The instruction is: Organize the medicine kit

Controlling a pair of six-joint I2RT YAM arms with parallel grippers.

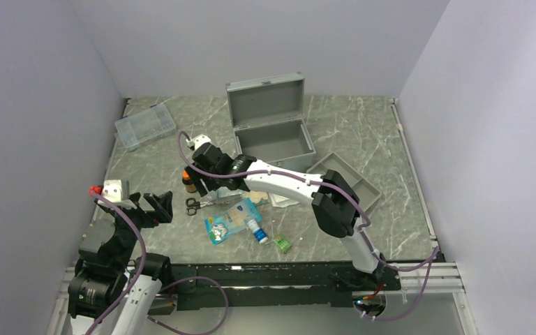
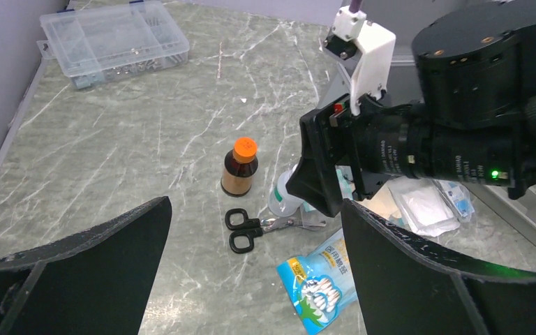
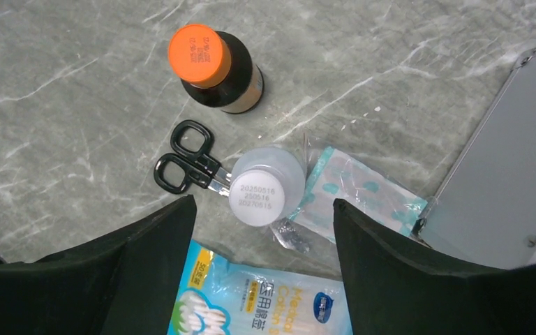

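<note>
The medicine kit (image 1: 271, 124) stands at the far middle of the grey marbled desk (image 1: 377, 132), open, with its lid tipped back and upright behind the case. Nearer and to its right lies a shallow grey divided tray (image 1: 352, 183), partly covered by the right arm. A clear plastic compartment box (image 1: 144, 125) sits well apart at the far left. The right gripper (image 3: 262, 209) hangs over the clutter in the middle of the desk, its jaws apart and holding nothing. A small clear bottle (image 3: 265, 185) stands upright directly below the gap. Its white cap carries three printed lines: 20250516, 250516 and 20270515. Black-handled scissors (image 3: 185, 164) lie just beside it, their blades running in under the bottle's edge. A little beyond them stands a brown bottle (image 3: 220, 70) with an orange cap, whose small stamped print is too faint to read. On the clear bottle's other side lies a see-through packet (image 3: 352, 192) patterned in teal. Nearer the arms is a blue bag of cotton swabs (image 3: 265, 303), printed with Chinese characters and the words "Medical Cotton". Close to the desk's near edge lie a small blue-capped bottle (image 1: 257, 232) and a small green item (image 1: 283, 244). The left gripper (image 1: 155, 209) hovers at the near left, its jaws spread wide and empty, facing the scissors and the brown bottle.
</note>
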